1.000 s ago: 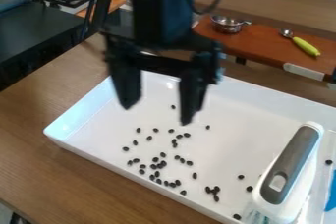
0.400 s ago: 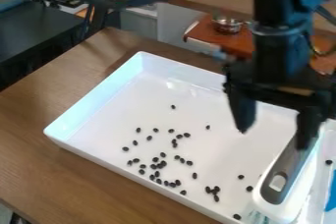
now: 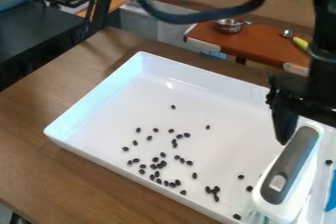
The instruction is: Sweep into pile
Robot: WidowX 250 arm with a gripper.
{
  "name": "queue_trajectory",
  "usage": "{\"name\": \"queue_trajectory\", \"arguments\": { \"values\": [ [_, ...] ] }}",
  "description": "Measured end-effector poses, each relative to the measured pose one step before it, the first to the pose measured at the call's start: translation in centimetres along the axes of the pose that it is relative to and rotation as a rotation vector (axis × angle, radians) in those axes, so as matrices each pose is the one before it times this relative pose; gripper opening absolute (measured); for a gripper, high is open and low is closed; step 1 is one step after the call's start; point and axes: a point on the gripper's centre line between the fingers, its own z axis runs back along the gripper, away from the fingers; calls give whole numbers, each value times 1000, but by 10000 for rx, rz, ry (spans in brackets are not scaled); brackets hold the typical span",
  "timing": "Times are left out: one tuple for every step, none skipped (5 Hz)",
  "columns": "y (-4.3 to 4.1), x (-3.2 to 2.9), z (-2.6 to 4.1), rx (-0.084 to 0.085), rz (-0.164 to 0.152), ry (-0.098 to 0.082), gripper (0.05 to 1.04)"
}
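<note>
We are poising the gripper, jaws wide apart, over the brush, with black beans lying image-left of it in the white tray, and we are risking a twisting handle and scattered beans by gripping off-centre.

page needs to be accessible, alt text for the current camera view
Small dark beans lie scattered in a white tray on a wooden table, with a gray and white brush at right, near a black robot arm.
</note>
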Motion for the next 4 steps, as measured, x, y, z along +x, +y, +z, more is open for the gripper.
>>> {"name": "queue_trajectory", "arguments": {
  "values": [
    [201,503,-1488,782,85,118,999],
    [-179,235,-467,368,-11,-12,999],
    [10,-42,-536,133,78,224,999],
    [178,-49,-288,86,148,95,945]
  ]
}}
